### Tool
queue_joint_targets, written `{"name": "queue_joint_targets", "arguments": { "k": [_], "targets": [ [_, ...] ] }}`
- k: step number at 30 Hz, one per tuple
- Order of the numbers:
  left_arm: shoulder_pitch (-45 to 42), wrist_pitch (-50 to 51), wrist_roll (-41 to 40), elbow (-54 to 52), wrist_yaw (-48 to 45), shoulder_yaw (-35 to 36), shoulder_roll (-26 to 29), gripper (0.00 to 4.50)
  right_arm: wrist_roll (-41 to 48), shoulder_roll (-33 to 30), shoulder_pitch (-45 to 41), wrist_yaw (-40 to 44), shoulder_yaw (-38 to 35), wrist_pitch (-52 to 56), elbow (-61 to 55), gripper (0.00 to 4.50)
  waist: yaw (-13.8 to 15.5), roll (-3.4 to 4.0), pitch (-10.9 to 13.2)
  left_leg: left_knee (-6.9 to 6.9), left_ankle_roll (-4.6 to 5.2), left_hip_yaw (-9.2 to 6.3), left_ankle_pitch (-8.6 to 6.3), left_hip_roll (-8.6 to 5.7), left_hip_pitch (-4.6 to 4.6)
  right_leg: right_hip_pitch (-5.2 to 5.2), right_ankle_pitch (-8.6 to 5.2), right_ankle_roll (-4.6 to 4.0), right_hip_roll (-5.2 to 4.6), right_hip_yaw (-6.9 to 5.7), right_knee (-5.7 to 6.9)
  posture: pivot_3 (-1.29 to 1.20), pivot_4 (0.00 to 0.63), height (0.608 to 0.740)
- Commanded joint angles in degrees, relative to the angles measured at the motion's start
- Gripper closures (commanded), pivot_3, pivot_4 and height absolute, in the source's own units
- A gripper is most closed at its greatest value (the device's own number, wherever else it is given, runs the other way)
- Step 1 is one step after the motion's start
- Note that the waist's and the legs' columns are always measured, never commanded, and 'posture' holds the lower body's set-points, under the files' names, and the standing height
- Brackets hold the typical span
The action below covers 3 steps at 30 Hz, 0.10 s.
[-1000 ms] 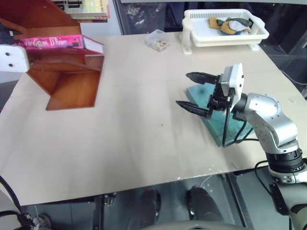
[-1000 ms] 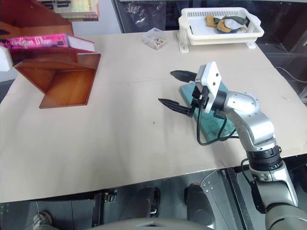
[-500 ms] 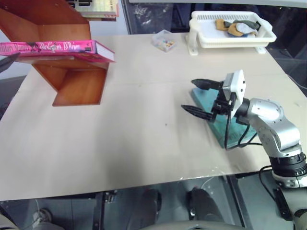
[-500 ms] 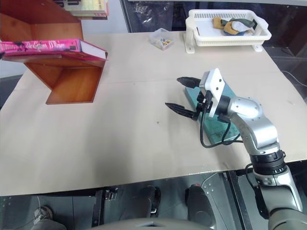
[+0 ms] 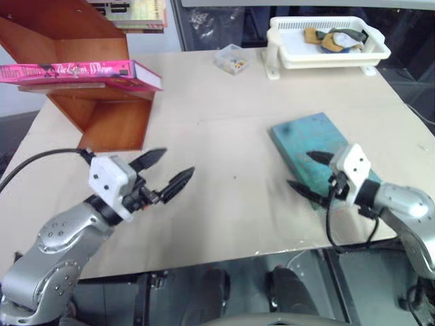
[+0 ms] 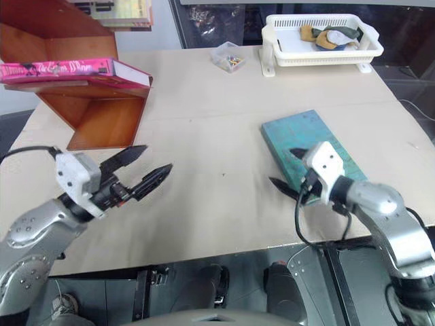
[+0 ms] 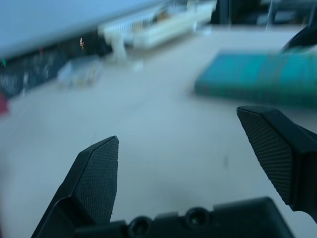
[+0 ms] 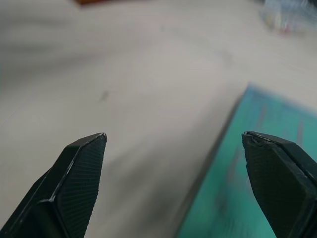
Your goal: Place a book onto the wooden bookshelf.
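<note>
Left eye view: the pink book lay flat on the ledge of the wooden bookshelf, its near end overhanging the ledge, as it had half a second earlier. The left gripper, then barely at the picture's left edge, had drawn back over the table in front of the shelf, fingers spread and holding nothing. The right gripper had dropped toward the table's near edge, uncovering most of the teal book; its fingers stood apart and empty. The shelf's upper panels were cut off by the frame.

Right eye view: the same layout. The white basket and a small clear box sat at the far edge; the basket held a few cloth items.

Left wrist view: the two fingers stood wide apart over bare table, the teal book beyond them blurred.

Right wrist view: the fingers were released, the teal book's corner between them; the far background was indistinct.
</note>
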Motion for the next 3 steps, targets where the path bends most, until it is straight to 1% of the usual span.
{"name": "queue_joint_targets", "arguments": {
  "k": [1, 3],
  "targets": [
    [3.0, -1.0, 1.6, 4.1, -6.3, 7.5, 1.9, 0.09, 2.7, -2.2, 7.0, -0.1, -8.0, 2.7, -8.8, 0.00, 0.1, 0.02, 0.0, -0.03, 0.01, 0.00, -0.01, 0.00, 0.12, 0.13, -0.01, -0.01, 0.00, -0.03, -0.06, 0.00, 0.150, 0.740],
    [4.4, -0.8, 1.7, 5.6, -9.8, 10.0, 2.7, 0.09, 3.0, -2.7, 10.3, -0.1, -10.6, 3.3, -10.6, 0.00, 0.2, 0.01, 0.0, -0.22, 0.04, -0.02, -0.02, 0.02, 0.68, 0.82, -0.01, 0.00, 0.00, -0.11, -0.45, 0.00, 0.150, 0.740]
  ]
}}
